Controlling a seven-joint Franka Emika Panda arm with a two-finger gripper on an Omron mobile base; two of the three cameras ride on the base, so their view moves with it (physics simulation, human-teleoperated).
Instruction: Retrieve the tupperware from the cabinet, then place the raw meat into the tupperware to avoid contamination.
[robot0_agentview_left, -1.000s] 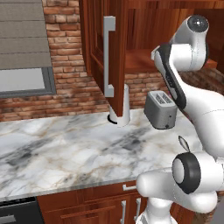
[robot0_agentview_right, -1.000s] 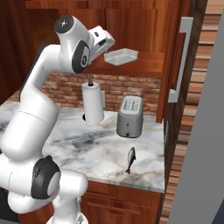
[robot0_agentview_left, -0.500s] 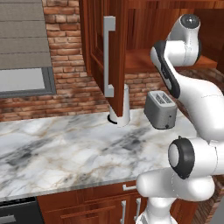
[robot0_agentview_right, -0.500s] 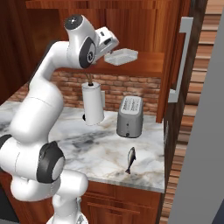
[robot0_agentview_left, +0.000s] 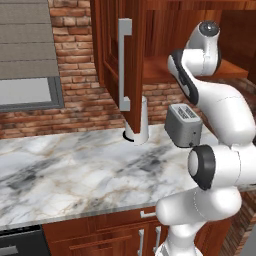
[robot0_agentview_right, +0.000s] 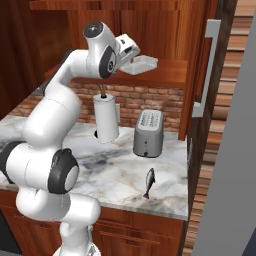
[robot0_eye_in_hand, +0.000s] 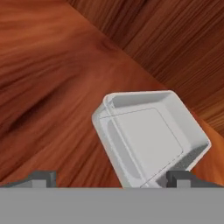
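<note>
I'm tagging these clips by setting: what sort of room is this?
Most likely a home kitchen: a marble counter against a brick wall, a toaster beside a paper-towel roll, and a wooden wall cabinet above.

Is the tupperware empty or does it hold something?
Empty: the hand view shows the tupperware with a bare pale bottom, sitting upright on the cabinet shelf.

red brick wall (robot0_agentview_left: 75, 65) behind a marble counter (robot0_agentview_left: 75, 170), with a shaded window (robot0_agentview_left: 27, 90) at left.
</note>
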